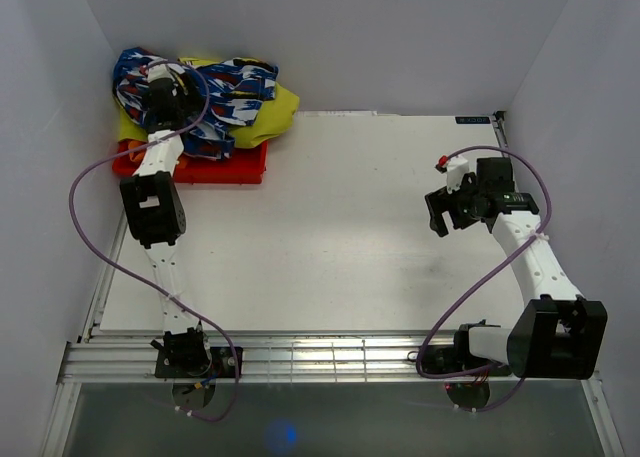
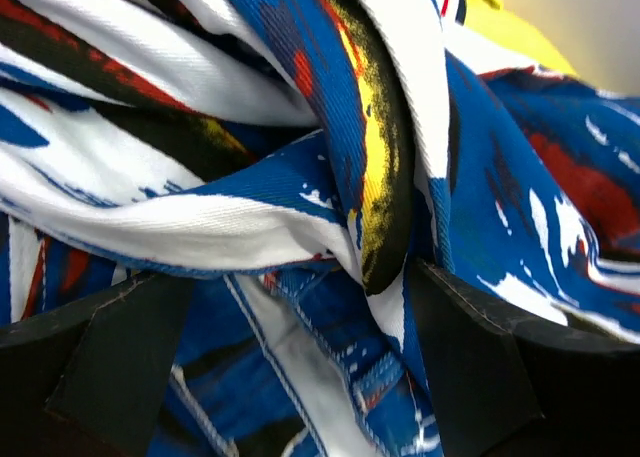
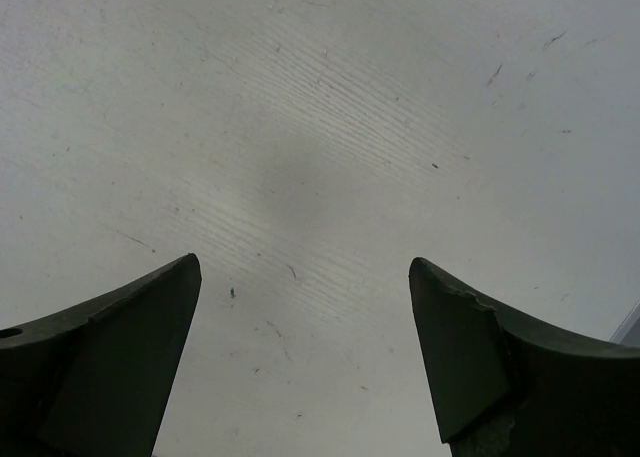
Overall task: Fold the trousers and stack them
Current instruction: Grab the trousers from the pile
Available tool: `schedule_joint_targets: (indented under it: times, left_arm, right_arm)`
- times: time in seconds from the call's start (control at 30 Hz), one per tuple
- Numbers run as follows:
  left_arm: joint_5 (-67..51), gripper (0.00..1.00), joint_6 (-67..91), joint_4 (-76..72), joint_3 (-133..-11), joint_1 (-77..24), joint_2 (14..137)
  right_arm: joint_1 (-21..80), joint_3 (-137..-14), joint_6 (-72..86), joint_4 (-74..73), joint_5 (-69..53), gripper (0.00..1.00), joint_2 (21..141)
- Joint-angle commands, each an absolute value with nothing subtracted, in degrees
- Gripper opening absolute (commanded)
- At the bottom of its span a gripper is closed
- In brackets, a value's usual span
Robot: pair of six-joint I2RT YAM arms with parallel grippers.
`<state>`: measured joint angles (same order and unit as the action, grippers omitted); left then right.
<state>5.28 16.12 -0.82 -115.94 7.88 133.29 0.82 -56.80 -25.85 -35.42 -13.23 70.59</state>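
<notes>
The left gripper [image 1: 165,95] is reaching into the heap at the far left corner. Its jaws are spread wide, with a bunch of the trousers [image 1: 238,81] lying between them, not yet pinched. The trousers are sitting crumpled on a yellow garment [image 1: 281,112] and an orange one [image 1: 215,168]. The right gripper [image 1: 438,217] is hanging spread over the counter [image 1: 350,237]. Nothing is looking folded or stacked, so the whole job is probably lying ahead.

This was a lab-style robot test cell, not a home. Plain white walls [image 1: 330,37] boxed in a white table [image 1: 330,227], whose scuffed bare surface filled the view beneath the right gripper [image 3: 303,261] and its spread fingers [image 3: 120,357]. Behind the fingers, an aluminium rail frame [image 1: 320,357] carried the arm bases, and purple cables [image 1: 73,199] looped.
</notes>
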Motion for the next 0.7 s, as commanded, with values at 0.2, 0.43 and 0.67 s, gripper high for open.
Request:
schedule_joint_targets:
  times: [0.2, 0.43, 0.67]
  left_arm:
    - [1.07, 0.98, 19.33, -14.05, -121.99, 10.28, 136.76]
    - [-7.64, 0.89, 22.59, -23.01, -123.31, 11.16, 139.04]
    - [-10.11, 0.87, 23.29, -27.33, -127.52, 11.16, 141.59]
  right_arm:
    - [0.79, -55.37, -25.66, -32.61, -11.95, 0.9, 72.16]
    - [0.79, -55.2, -25.66, -32.52, -11.95, 0.9, 72.6]
    - [0.7, -55.11, -25.58, -32.52, -12.3, 0.91, 73.04]
